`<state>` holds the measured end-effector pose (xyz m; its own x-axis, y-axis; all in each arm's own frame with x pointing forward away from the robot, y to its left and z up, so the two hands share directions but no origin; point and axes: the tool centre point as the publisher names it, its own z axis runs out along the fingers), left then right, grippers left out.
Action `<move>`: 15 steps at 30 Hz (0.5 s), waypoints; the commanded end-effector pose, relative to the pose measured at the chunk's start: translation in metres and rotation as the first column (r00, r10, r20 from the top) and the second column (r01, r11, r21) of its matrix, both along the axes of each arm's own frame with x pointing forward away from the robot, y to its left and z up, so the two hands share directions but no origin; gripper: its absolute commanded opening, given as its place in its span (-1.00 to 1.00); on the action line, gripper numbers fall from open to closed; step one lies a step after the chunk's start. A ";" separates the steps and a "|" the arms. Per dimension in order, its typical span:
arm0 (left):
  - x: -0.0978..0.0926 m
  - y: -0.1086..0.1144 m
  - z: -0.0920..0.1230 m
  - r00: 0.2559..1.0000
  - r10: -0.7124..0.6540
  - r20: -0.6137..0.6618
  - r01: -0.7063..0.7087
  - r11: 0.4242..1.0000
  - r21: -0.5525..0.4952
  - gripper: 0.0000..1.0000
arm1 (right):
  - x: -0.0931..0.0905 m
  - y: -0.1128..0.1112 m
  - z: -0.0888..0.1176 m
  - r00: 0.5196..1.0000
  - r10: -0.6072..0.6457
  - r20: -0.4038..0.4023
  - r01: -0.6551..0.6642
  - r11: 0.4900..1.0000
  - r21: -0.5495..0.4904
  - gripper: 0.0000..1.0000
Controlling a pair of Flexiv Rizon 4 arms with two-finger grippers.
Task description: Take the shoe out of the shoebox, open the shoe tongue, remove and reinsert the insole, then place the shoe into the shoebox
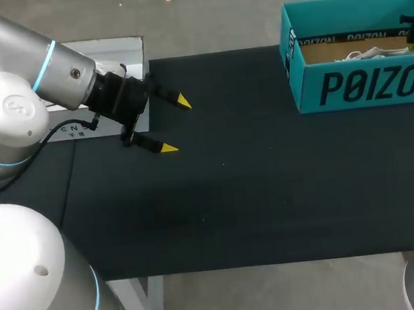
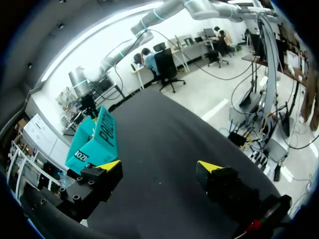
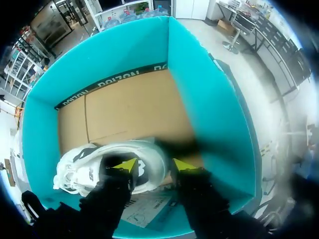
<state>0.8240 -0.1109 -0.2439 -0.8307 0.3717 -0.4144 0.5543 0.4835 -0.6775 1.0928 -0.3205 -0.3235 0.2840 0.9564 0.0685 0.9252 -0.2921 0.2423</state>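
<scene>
The teal shoebox (image 1: 362,85) stands open at the table's far right, and white laces of the shoe (image 1: 370,53) show over its wall. In the right wrist view the white sneaker (image 3: 84,172) lies on the box's cardboard floor against the near wall (image 3: 199,99). My right gripper (image 3: 154,165) hangs inside the box over one end of the shoe. Its fingers stand apart, one tip above the shoe and the other beside it. My left gripper (image 1: 175,125) hovers open and empty over the table's far left. The box (image 2: 99,137) is far ahead of the left gripper (image 2: 159,167).
A white-and-grey box (image 1: 120,53) lies at the back left, partly under my left arm. A printed paper sheet (image 3: 144,209) lies in the box under the right gripper. Black table surface (image 1: 269,193) stretches between the left gripper and the box.
</scene>
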 end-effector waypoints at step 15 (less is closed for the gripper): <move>0.001 0.000 0.000 1.000 -0.001 -0.001 0.001 1.000 0.003 1.00 | -0.026 0.039 0.123 0.997 -0.071 0.010 0.070 0.992 0.109 1.00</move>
